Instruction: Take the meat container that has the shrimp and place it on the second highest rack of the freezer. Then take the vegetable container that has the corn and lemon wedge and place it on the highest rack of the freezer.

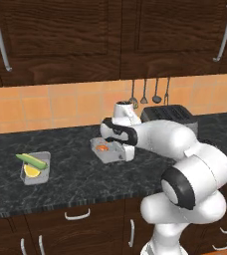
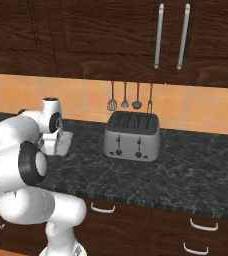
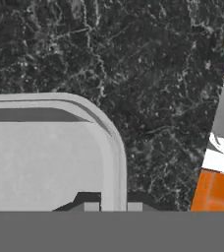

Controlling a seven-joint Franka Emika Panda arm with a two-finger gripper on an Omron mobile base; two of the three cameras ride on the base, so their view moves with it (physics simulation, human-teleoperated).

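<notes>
Meat container (image 1: 108,150) with the shrimp (image 1: 102,147) sits on the counter (image 1: 60,174) left of the toaster (image 1: 168,115), vegetable container (image 1: 35,168) with corn (image 1: 31,160) and lemon wedge (image 1: 32,171) further left still. My gripper (image 3: 109,206) straddles the tray's rim, one fingertip inside, one outside, not clearly clamped yet; I can't tell if it's squeezing. Looks light, stiff, smooth-walled, probably slippery; rim's the place to pinch, keep it level so the shrimp doesn't slide.

No legible text or labels.

base views: behind arm, share counter (image 1: 75,174) | hand: close, downward
</notes>
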